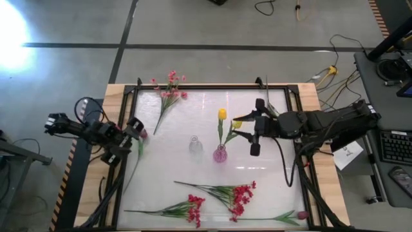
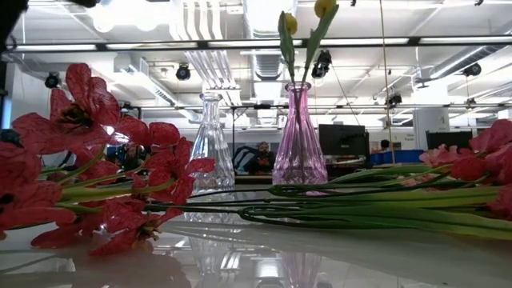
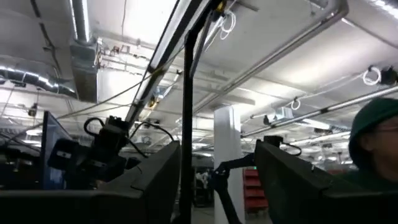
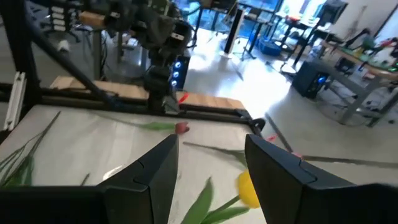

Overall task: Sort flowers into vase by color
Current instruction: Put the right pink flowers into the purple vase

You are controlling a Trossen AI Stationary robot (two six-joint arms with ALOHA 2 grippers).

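Since the artificial sprays are light, with thin springy green stems, I'd pinch them mid-stem, never by the soft blossoms. Two yellow flowers (image 1: 223,116) stand in the pink glass vase (image 1: 220,154); the red flowers (image 1: 241,197) lie in front of it. Right pincer (image 1: 253,132) hovers open beside it; left pincer (image 1: 135,132), also open, waits well left.

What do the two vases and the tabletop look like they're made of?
Pink vase: likely tinted glass; see-through, ribbed. Clear vase: likely colourless cut glass; the room shows through it. Tabletop: glossy white, perhaps acrylic or laminate; it mirrors vases and lights.
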